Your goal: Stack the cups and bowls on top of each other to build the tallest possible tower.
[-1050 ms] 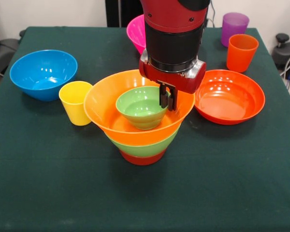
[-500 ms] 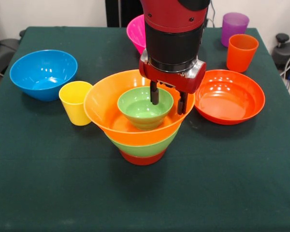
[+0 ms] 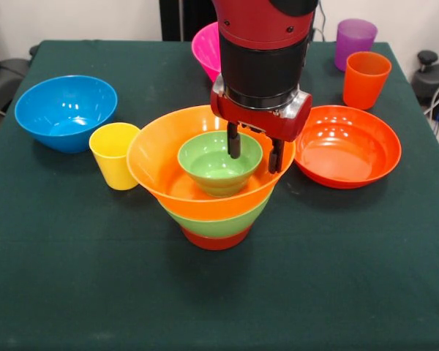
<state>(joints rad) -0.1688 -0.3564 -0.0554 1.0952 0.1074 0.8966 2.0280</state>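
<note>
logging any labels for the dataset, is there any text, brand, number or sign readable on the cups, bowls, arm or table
None: no readable text anywhere.
The bowls in the tower, the loose bowls such as the blue bowl, and the yellow cup, orange cup and purple cup are plain.
The arm above the gripper and the green tablecloth show no markings.

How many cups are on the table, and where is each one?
3. The yellow cup stands beside the blue bowl; the orange cup and the purple cup stand at the far right corner. The arm could hide more.
</note>
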